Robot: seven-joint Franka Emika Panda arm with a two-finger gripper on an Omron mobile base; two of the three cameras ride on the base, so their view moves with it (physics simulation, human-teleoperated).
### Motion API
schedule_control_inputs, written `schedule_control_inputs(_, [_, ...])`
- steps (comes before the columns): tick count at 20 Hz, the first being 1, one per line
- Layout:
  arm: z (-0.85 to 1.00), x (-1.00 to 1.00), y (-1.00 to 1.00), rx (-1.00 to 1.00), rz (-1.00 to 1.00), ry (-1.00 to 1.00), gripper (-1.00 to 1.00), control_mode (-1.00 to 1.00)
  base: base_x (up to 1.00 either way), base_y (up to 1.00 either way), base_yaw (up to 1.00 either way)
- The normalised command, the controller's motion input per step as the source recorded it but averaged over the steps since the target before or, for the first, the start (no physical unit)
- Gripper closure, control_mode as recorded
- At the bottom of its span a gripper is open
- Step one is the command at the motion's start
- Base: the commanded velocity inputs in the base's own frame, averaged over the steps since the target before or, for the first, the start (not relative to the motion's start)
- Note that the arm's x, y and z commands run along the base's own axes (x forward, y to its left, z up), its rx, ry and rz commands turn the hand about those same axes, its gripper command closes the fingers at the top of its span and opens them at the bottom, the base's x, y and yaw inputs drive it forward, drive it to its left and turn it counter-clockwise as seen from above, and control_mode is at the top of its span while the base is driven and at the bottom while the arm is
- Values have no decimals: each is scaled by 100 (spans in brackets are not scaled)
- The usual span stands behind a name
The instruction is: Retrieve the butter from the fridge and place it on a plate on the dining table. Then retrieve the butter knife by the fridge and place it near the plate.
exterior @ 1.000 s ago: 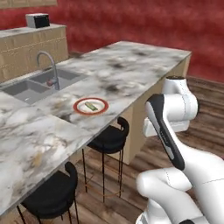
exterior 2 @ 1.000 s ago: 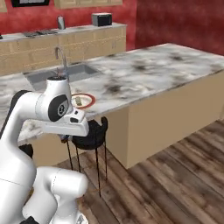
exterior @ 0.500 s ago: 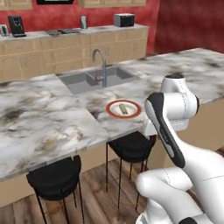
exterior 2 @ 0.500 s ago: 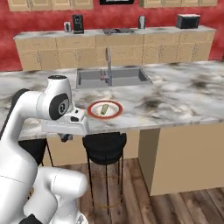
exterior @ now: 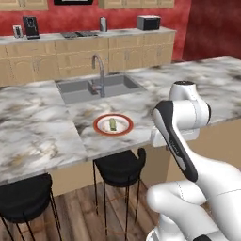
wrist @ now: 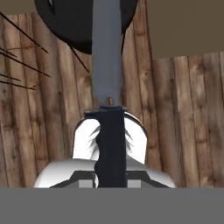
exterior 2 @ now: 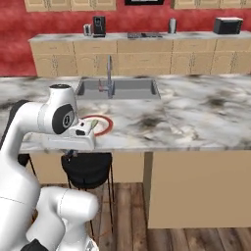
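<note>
The butter knife [wrist: 107,52], with a grey blade and a dark handle, sticks out from my gripper [wrist: 111,168], which is shut on the handle and points down at the wooden floor. My hand [exterior 2: 68,141] hangs at the front edge of the marble dining table [exterior: 37,132], just below the top. On the table, in front of the sink, lies the red-rimmed plate [exterior: 113,125] with the pale butter [exterior: 113,124] in its centre. In the right base view my arm covers part of the plate [exterior 2: 102,125].
A sunken sink [exterior: 89,89] with a tap [exterior: 100,73] lies behind the plate. Black stools [exterior: 120,164] [exterior: 23,200] stand under the table's overhang, one directly below my hand [wrist: 70,17]. The tan cabinet counter [exterior 2: 147,41] runs along the red wall.
The whole picture has swung as the base turned, and the table now lies square across the right base view. The plate sits closer in front of my hand. The arm's pose is unchanged.
</note>
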Motion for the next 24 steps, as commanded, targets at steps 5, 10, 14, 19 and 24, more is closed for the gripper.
schedule_control_inputs(5, [0, 0, 0, 0, 0, 0, 100, 100, 47, -65, 3])
schedule_control_inputs(10, [0, 0, 0, 0, 0, 0, 100, 100, 70, -8, 2])
schedule_control_inputs(14, [0, 0, 0, 0, 0, 0, 100, 100, 85, 3, 12])
schedule_control_inputs(19, [0, 0, 0, 0, 0, 0, 100, 100, 50, -22, 19])
schedule_control_inputs(24, [0, 0, 0, 0, 0, 0, 100, 100, 33, -33, 15])
